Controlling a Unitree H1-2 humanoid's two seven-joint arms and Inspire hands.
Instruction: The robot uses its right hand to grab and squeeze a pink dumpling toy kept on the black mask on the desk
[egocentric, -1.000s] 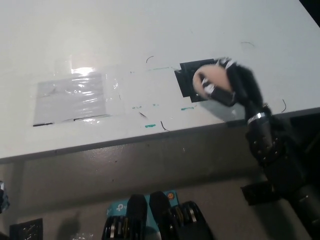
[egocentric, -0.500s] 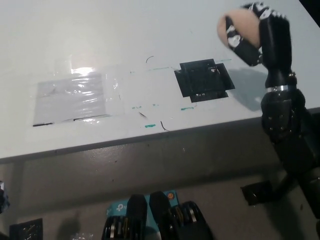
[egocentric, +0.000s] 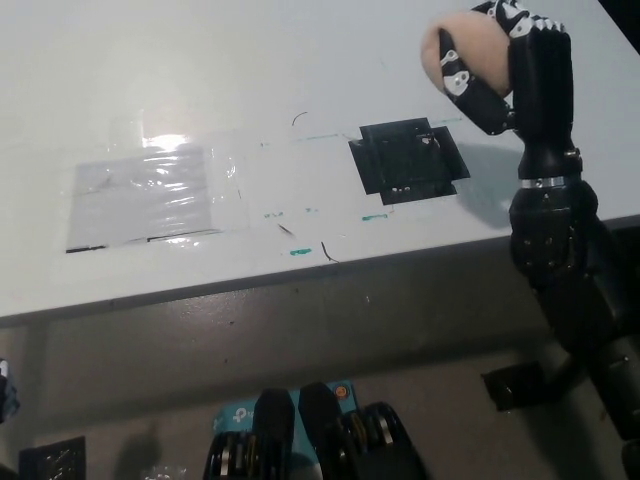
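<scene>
Spanning most of the frame: white desk, near edge running on a slight diagonal from lower left up to the right, dull grey floor below it.

Right arm, black, comes up from the bottom right corner and stands nearly vertical at the right edge of the picture, forearm crossing the desk's near edge. Silver ring at the wrist.

Clear glossy tape patch on the desk's left half, glare spot at its top edge, dark line along its bottom edge. Well apart from everything else.

Right hand raised above the desk at upper right, fingers clamped around the pink dumpling toy. Toy is off the surface, held in the air up and to the right of the mask, not touching it. Pale pink rounded top and left side show; the rest is hidden behind the black fingers with white markings. Soft shadow of hand and toy falls on the desk just right of the mask.

Black mask: roughly square, slightly rotated, flat on the desk near its front edge, right of centre. Nothing on it.

Small stuff: teal and black pen marks scattered on the desk between tape patch and mask, near the front edge.

Left hand: only a sliver at the far lower-left edge, state can't be told.
</scene>
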